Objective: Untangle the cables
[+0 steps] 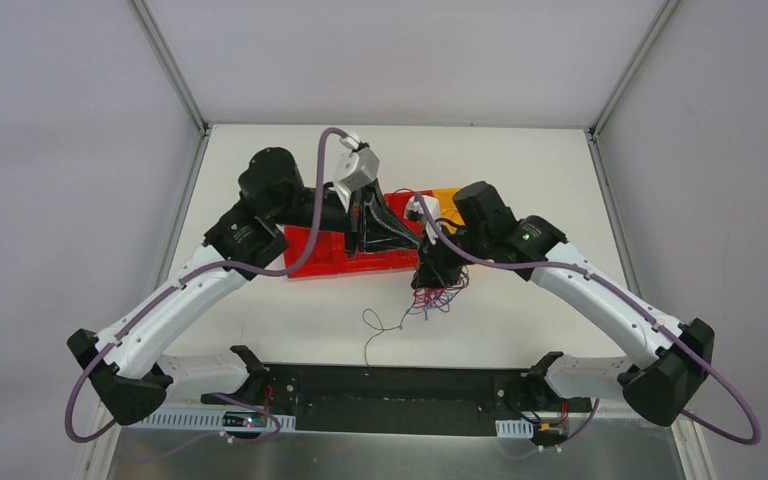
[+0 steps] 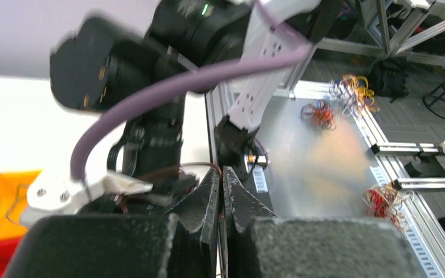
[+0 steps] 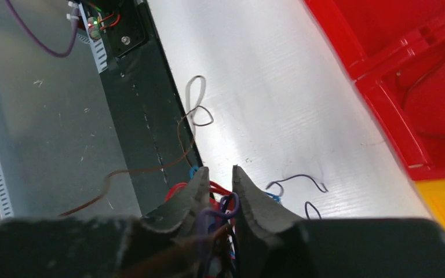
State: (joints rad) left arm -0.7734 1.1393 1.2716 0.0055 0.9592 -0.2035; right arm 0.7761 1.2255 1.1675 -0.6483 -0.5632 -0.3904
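Cables (image 1: 438, 298), the red and blue clump, are at the tips of your right gripper, about midway along the width of the white table (image 1: 260, 170). They are just on the near side of the red bin (image 1: 310, 262), by that bin's right-hand end.

Your right gripper (image 3: 220, 171) is directly over them. In its wrist view the jaws stand a narrow way apart, with red, blue and purple strands bunched in the gap behind the tips. Whether those strands are pinched or only lie loose between the fingers, you cannot tell from here.

Your left gripper (image 2: 221, 172) is closed tip to tip and hangs above the red bin, on the far-left side of the clump and apart from it. A hair-thin dark line runs along the seam of its fingers, a thin brown wire held between the tips. So the right arm is clearly the nearer one.

The next pull turns, I judge, on the one loose strand (image 3: 145, 169). It leaves the clump toward the table's near edge, curls into a small loop, then crosses the black base plate (image 1: 400, 385). Its long axis runs far to near, so drawing along that line, away from the bin, looks likelier to free it than a sideways tug.
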